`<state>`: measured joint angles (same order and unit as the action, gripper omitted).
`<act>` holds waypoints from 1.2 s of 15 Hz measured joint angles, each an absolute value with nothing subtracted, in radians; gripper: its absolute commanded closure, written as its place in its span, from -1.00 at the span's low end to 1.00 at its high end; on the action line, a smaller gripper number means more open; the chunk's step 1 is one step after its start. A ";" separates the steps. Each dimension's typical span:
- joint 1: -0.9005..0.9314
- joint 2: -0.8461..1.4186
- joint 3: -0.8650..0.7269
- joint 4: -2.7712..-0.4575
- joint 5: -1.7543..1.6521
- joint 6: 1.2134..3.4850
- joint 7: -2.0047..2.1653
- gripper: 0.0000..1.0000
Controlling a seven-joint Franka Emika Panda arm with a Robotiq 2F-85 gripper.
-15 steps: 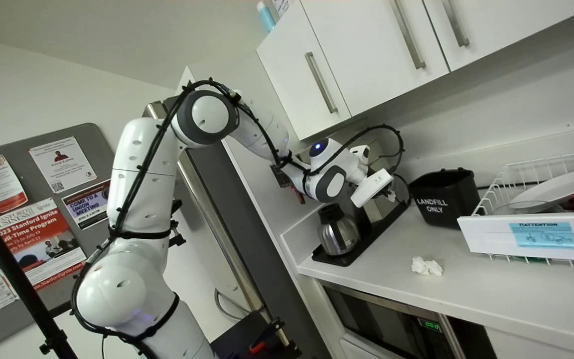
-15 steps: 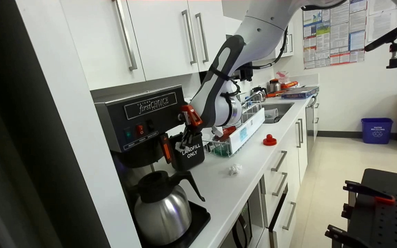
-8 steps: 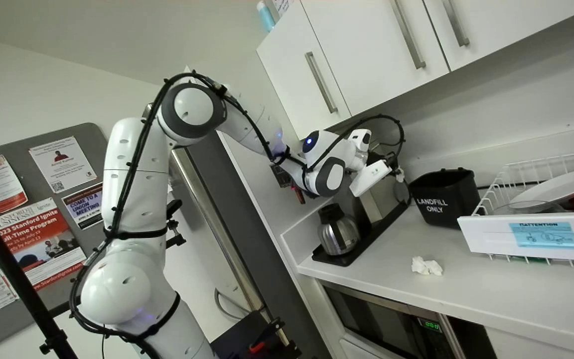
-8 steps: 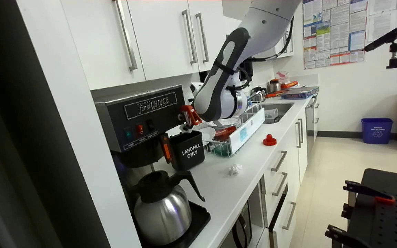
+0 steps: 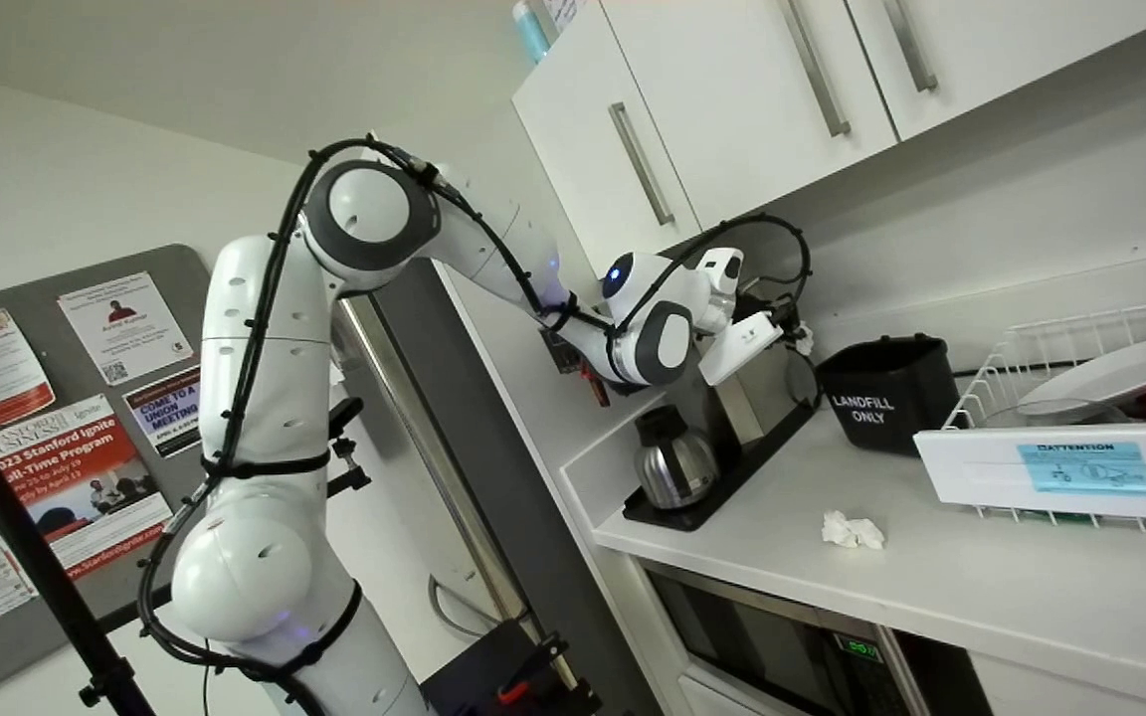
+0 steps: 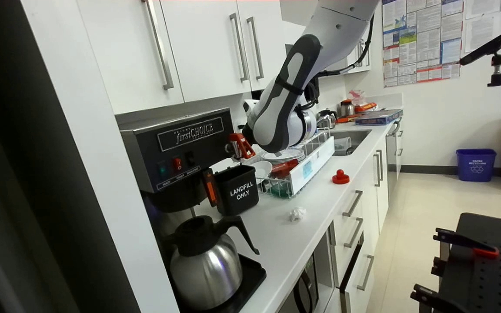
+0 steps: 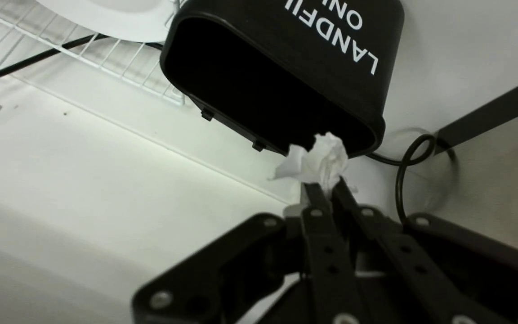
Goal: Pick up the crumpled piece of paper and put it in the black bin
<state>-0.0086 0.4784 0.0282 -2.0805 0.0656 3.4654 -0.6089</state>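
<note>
My gripper [image 7: 329, 185] is shut on a crumpled white paper [image 7: 324, 157], which sticks out beyond the fingertips. In an exterior view the gripper [image 5: 784, 316] and this paper [image 5: 804, 341] are up beside the coffee machine, above and left of the bin. The black bin [image 7: 367, 27], marked LANDFILL ONLY, stands on the counter in both exterior views [image 5: 886, 398] [image 6: 237, 191]. In the wrist view its dark opening faces me and the held paper overlaps its rim. A second crumpled paper [image 5: 852, 530] lies on the counter, also in an exterior view [image 6: 297, 213]. In that view the gripper is mostly hidden.
The coffee machine [image 6: 189, 143] with a steel jug [image 6: 207, 271] stands beside the bin. A white dish rack [image 5: 1041, 477] with plates is on the bin's other side. Cabinets [image 5: 732, 109] hang above. A red object [image 6: 340, 177] lies on the counter [image 6: 276, 243].
My gripper has moved up and slightly toward the bin's side, with the paper held. It no longer shows in front of the bin in an exterior view. The paper on the counter has not moved.
</note>
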 measured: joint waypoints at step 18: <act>-0.256 0.794 0.193 -1.663 0.007 3.351 -0.230 0.96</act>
